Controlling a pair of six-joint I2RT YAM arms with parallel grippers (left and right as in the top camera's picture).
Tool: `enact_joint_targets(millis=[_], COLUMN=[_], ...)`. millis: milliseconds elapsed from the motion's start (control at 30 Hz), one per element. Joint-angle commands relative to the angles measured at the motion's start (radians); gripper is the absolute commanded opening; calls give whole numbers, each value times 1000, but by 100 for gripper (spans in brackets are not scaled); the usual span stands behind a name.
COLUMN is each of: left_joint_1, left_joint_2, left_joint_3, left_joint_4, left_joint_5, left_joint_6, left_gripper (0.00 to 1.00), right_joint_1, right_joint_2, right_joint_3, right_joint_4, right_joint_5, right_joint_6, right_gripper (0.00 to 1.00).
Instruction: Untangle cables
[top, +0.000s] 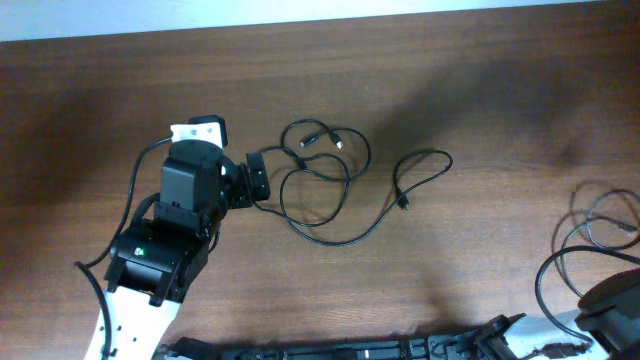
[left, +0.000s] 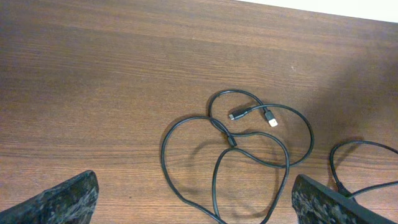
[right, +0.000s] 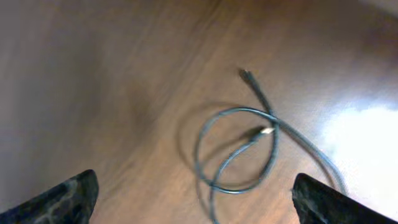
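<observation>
A tangle of thin black cables (top: 318, 172) lies in overlapping loops at the table's middle, with one tail ending in a plug (top: 405, 203) to the right. In the left wrist view the loops (left: 230, 140) cross at a knot, with two plug ends (left: 272, 120) lying inside the top loop. My left gripper (top: 257, 181) is open at the tangle's left edge; its fingers (left: 196, 191) hover high above the table without touching the loops. A second looped cable (top: 600, 225) lies at the far right. My right gripper (right: 196, 188) is open above that loop (right: 236, 149), holding nothing.
The right arm's body (top: 610, 305) sits at the bottom right corner with its thicker wires beside it. A dark rail (top: 350, 350) runs along the front edge. The brown wooden table (top: 480, 80) has a white strip beyond its far edge (left: 348, 7).
</observation>
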Motion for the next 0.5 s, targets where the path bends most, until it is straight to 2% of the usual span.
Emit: enact_joint_targets(millis=[0, 67, 167, 467], left_joint_1=[2, 2, 2, 2], left_joint_2=[-7, -7, -7, -7], left_joint_3=[2, 2, 2, 2], left_joint_4=[2, 2, 2, 2], left_joint_5=[-13, -13, -13, -13], left_joint_6=[0, 0, 0, 0], left_gripper=[99, 99, 99, 99], right_joint_1=[0, 9, 106, 608], right_joint_2=[5, 5, 5, 5], right_joint_3=[6, 6, 5, -6], right_joint_4=[-23, -57, -119, -160], right_joint_5=[-244, -376, -406, -397], right_joint_6=[-124, -220, -289, -299], right_gripper=[99, 99, 99, 99])
